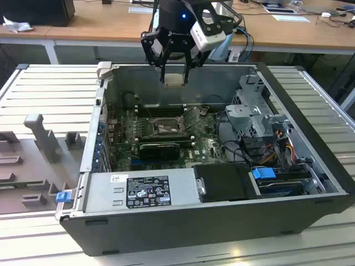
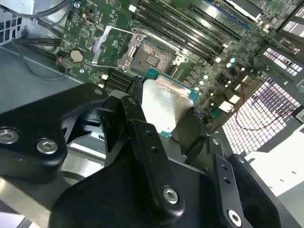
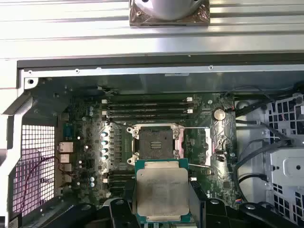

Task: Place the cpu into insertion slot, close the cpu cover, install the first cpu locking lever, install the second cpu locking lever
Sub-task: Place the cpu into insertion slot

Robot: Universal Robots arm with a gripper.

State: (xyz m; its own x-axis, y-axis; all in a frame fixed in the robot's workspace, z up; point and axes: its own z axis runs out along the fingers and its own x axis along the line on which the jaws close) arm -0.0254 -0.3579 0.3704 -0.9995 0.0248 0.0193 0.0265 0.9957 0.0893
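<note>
The end effector (image 1: 175, 73) is clenched on the cpu (image 3: 161, 192), pinching it by two opposite edges with the pale metal top facing up toward the arm. In the exterior view it hangs well above the open computer case (image 1: 222, 233), around the level of the case's far wall, so the chip is in the air and touches nothing on the board.

Down on the green motherboard (image 3: 80, 142) the insertion slot (image 3: 156, 142) lies bare: you can look straight into the dark square of contacts inside its grey rim, with nothing seated in it. The cpu cover (image 3: 209, 142) is swung open, lying back on the side of the socket away from the perforated end of the case. In both wrist views the chip sits close to the socket but not squarely over it. The long black memory slots (image 3: 147, 109) run just beside the socket on its far side.

By my reckoning the job is barely begun. The chip has been picked up, and that is all. It is not yet in the slot, the cover is not shut, and neither locking lever can have been fastened over an open cover. The case rests on a ribbed metal bench (image 1: 50, 88).
</note>
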